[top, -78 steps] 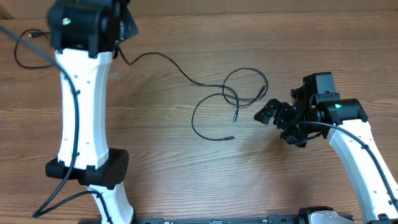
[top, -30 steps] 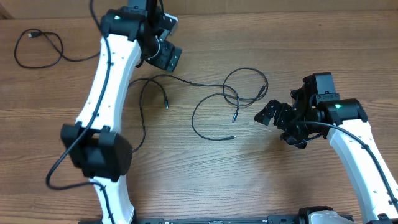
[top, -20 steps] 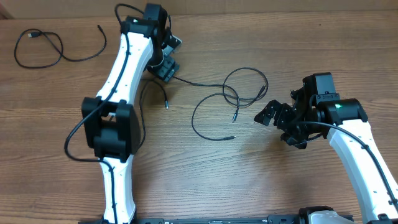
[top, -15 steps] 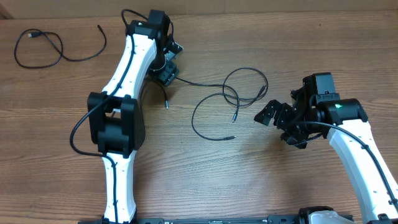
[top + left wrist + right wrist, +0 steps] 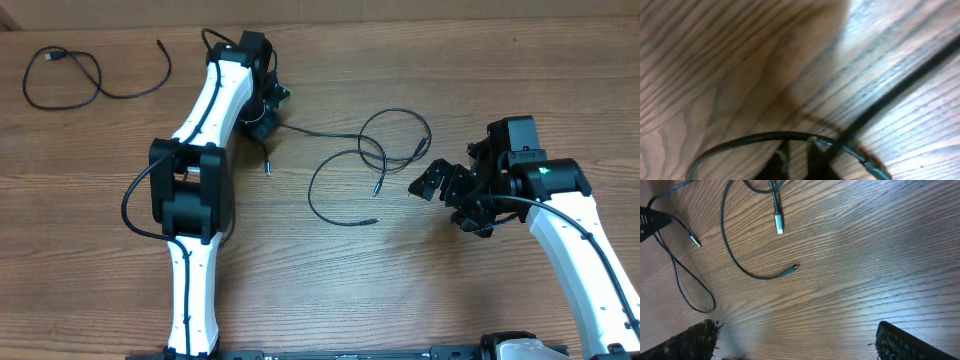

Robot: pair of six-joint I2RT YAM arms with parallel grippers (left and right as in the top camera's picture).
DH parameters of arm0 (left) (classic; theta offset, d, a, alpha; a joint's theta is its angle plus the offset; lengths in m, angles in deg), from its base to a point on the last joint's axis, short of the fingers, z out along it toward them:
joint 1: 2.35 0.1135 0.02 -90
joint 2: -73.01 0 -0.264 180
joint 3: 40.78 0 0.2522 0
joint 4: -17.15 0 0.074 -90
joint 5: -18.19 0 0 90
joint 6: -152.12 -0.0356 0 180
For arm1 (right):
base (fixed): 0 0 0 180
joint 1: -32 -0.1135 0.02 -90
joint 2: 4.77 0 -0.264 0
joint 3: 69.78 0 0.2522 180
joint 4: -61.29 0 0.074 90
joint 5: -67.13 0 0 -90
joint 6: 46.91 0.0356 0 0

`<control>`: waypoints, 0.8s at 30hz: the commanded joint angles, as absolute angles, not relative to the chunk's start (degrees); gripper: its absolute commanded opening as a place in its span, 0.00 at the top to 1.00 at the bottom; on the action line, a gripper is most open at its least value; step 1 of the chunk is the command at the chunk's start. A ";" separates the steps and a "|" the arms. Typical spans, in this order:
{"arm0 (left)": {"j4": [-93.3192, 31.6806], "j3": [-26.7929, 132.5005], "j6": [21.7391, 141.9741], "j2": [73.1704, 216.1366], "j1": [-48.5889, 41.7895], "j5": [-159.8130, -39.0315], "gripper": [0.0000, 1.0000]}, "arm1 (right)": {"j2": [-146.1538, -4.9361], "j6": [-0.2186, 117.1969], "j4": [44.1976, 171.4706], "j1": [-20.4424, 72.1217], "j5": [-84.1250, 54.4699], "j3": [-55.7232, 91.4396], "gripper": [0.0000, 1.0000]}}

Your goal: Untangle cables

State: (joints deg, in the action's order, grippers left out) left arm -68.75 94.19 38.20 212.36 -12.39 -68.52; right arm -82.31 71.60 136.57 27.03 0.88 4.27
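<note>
My left gripper is down on the table at the back centre, shut on a thin black cable. That cable runs right into loops, and its short plug end lies just in front of the gripper. In the left wrist view the cable arcs across my nearly touching fingertips. A second cable curves through the loops, its silver-tipped plug and other end lying free. A third cable lies apart at the far left. My right gripper stands open beside the loops, holding nothing.
The bare wooden table stretches in front of the cables. My left arm reaches up the left-centre of the table, with its own thicker black wire looping beside it. The right arm fills the right side.
My left arm lowered the cable it was already holding to the table near the back centre. The right arm and the looped cables stayed still.
</note>
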 commanded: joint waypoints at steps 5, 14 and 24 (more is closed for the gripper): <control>-73.43 104.02 45.91 209.73 -12.13 -68.89 0.96 | -82.27 71.78 136.61 26.70 0.57 4.03 0.00; -79.24 126.01 53.78 198.37 -12.98 -83.99 0.96 | -82.27 71.78 137.02 26.70 0.57 4.03 0.00; -74.33 128.33 53.83 183.61 -12.98 -104.41 0.96 | -82.27 71.78 137.00 26.68 0.59 4.03 0.00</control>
